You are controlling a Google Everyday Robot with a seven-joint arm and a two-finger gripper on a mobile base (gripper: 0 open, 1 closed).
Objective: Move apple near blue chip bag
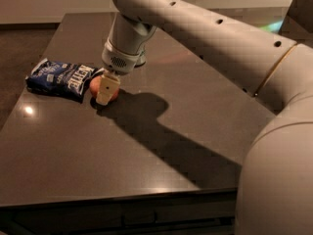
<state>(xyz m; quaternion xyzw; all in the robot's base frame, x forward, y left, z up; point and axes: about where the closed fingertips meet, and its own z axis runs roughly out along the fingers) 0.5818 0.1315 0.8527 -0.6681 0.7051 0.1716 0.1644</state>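
Observation:
The apple, red-orange, sits on the dark table at its left side, just right of the blue chip bag and nearly touching the bag's right end. The bag lies flat, dark blue with white lettering. My gripper reaches down from the big white arm onto the apple. One pale finger crosses the apple's front and hides its middle; the other finger is behind it. The gripper is opening around the apple, which rests at table height.
A small silvery object shows behind the wrist, mostly hidden by the arm. The arm casts a long shadow across the table's middle. The table's front edge runs along the bottom, and the floor drops off at the left.

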